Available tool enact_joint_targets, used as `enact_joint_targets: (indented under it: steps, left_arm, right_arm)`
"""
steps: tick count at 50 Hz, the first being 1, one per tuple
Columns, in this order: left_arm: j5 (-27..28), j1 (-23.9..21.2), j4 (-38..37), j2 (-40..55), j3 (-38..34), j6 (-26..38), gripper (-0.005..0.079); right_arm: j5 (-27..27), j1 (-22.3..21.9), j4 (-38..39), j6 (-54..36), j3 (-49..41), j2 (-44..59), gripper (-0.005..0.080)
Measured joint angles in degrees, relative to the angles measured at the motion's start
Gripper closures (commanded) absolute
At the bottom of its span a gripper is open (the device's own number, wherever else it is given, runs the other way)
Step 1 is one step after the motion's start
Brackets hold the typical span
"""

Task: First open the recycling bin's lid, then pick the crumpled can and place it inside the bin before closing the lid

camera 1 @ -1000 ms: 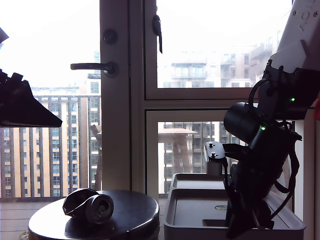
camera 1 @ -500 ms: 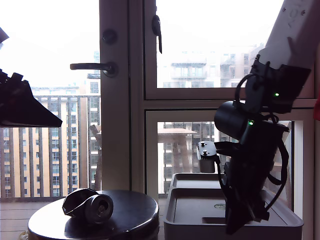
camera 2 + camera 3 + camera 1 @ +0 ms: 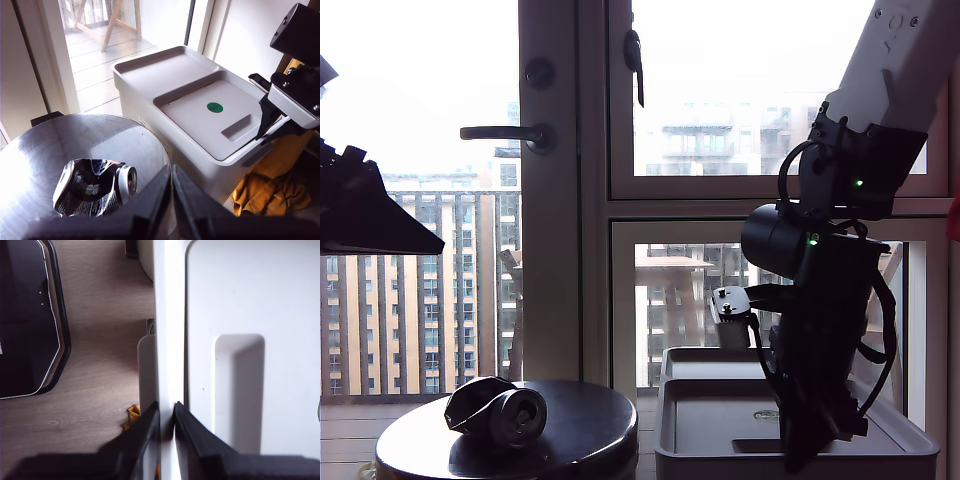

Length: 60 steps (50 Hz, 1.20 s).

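Can (image 3: 498,410) lay on round table (image 3: 570,440), lower left of exterior view; my first gripper (image 3: 171,181) hovered above, jaws together, empty. Bin (image 3: 690,460) stood lower right, lid (image 3: 720,425) down. My second gripper (image 3: 167,412) pinched the lid's front rim.

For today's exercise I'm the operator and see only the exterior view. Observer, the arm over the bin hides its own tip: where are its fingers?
Observer: My second end effector has its fingers straddling the pale edge beside the handle slot of the lid. I cannot tell whether they are pinching it.
Operator: And the other arm?
Observer: My first end effector, shut, hovers near the can on the round table.
Operator: Anything beside the bin?
Observer: A yellow cloth lies on the floor beside the bin.
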Motion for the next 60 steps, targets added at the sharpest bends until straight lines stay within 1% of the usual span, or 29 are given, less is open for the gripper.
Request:
enact_joint_targets:
  steps: [13, 20, 25, 30, 33, 36, 44, 49, 54, 60]
  left_arm:
    - [0.00, 0.00, -0.04, 0.00, 0.00, 0.00, 0.0763]
    - [0.00, 0.00, -0.04, 0.00, 0.00, 0.00, 0.0763]
    - [-0.13, 0.00, -0.02, 0.00, 0.00, 0.22, 0.0747]
    - [-1.25, 0.00, -0.02, 0.00, 0.00, 2.99, 0.0702]
    - [-1.51, 0.00, -0.02, 0.00, 0.00, 5.64, 0.0665]
    - [-2.21, 0.00, 0.04, 0.07, 0.00, 10.23, 0.0621]
    - [-2.64, -0.74, 2.01, 2.97, 0.09, 21.55, 0.0427]
    - [-2.69, -2.19, 3.21, 7.61, 0.24, 29.05, 0.0345]
    - [-3.72, -3.08, 4.33, 13.18, 0.28, 35.85, 0.0303]
    - [-7.82, -3.41, 4.46, 18.95, 0.68, 43.78, 0.0281]
  right_arm:
    - [0.87, 0.22, -1.22, 0.68, 0.00, -2.01, 0.0765]
    - [0.68, 0.55, -3.58, 1.16, 0.26, -7.56, 0.0765]
    - [0.33, 0.76, -5.55, 1.81, 1.75, -10.78, 0.0765]
    - [0.35, 1.03, -5.49, 2.97, 2.25, -12.66, 0.0765]
    - [0.39, 1.20, -5.73, 3.08, 2.25, -13.40, 0.0765]
    - [0.39, 1.18, -5.99, 3.08, 2.25, -14.01, 0.0765]
    - [0.46, 1.16, -6.01, 3.08, 2.25, -16.33, 0.0765]
    - [0.66, 1.14, -6.01, 3.06, 2.25, -17.57, 0.0765]
    - [0.70, 1.11, -5.99, 3.06, 2.25, -17.99, 0.0765]
    - [0.81, 1.11, -6.05, 3.06, 2.25, -17.99, 0.0765]
